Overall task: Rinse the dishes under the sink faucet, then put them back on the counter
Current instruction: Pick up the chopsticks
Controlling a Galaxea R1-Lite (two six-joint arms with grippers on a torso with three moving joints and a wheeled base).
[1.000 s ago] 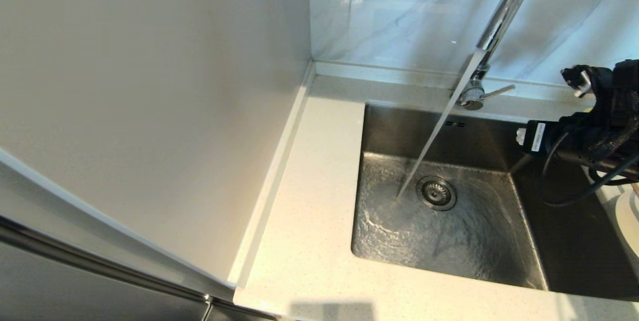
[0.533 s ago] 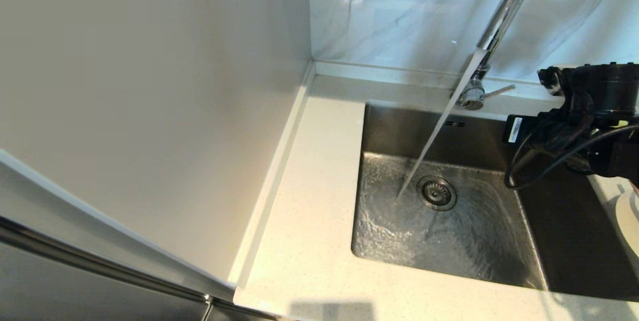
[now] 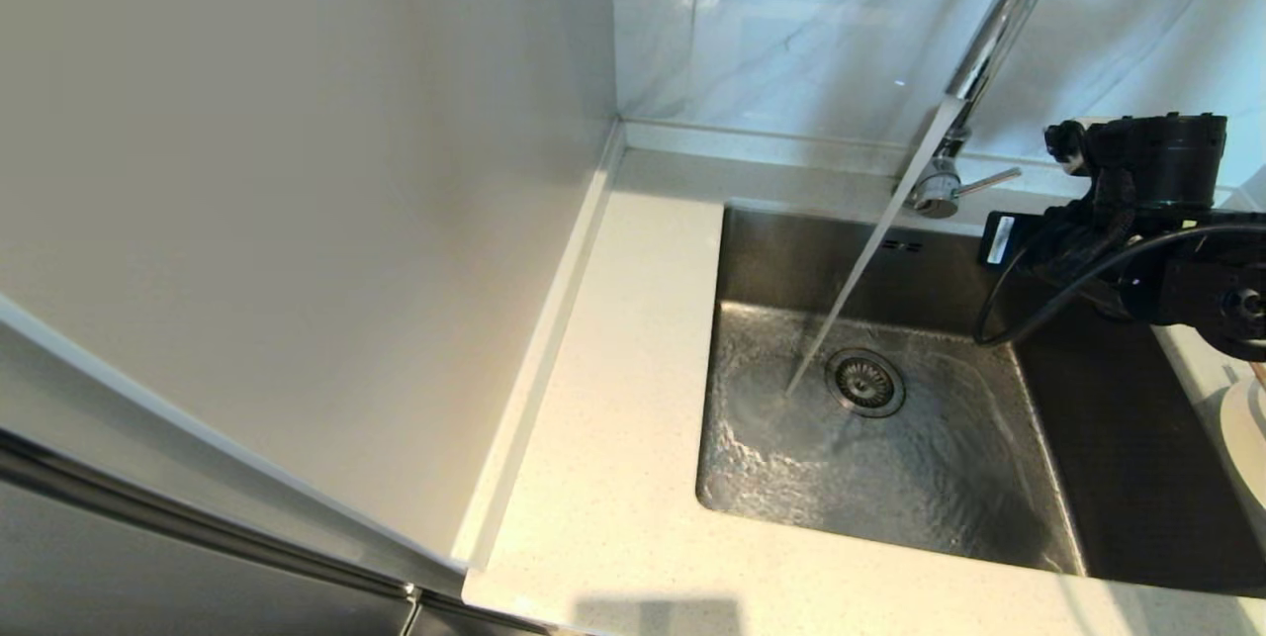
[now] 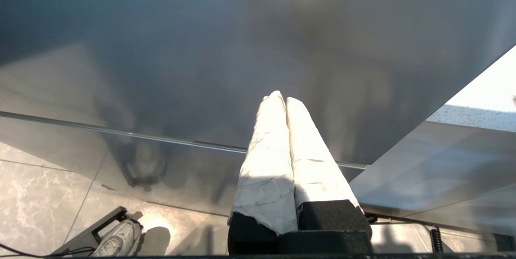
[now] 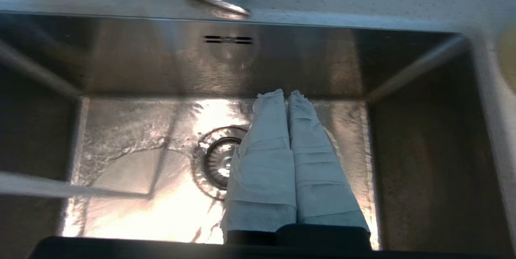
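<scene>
Water runs from the chrome sink faucet [image 3: 992, 47] in a slanting stream [image 3: 859, 272] and lands left of the drain strainer [image 3: 864, 382] in the steel sink [image 3: 999, 502]. My right gripper [image 5: 285, 94] hangs over the basin, to the right of the drain [image 5: 219, 163], shut with nothing between its white-wrapped fingers [image 5: 266, 150]. Only a sliver of the white plate [image 3: 1249, 438] shows on the counter at the far right edge. A pale-yellow blur [image 5: 508, 53], likely the bowl, lies on the counter beside the sink. The chopsticks are out of view. My left gripper [image 4: 282, 98] is parked low, shut and empty.
The faucet's side lever [image 3: 984, 183] points toward my right arm [image 3: 1137, 221]. The speckled counter [image 3: 613, 418] runs along the sink's left and front. A tall pale panel [image 3: 297, 221] walls off the left side. Two overflow slots [image 5: 228, 40] sit in the back wall.
My right arm has swung left from the right edge to over the sink's right part, and its wrist has turned. The water keeps running. The left arm is still.
</scene>
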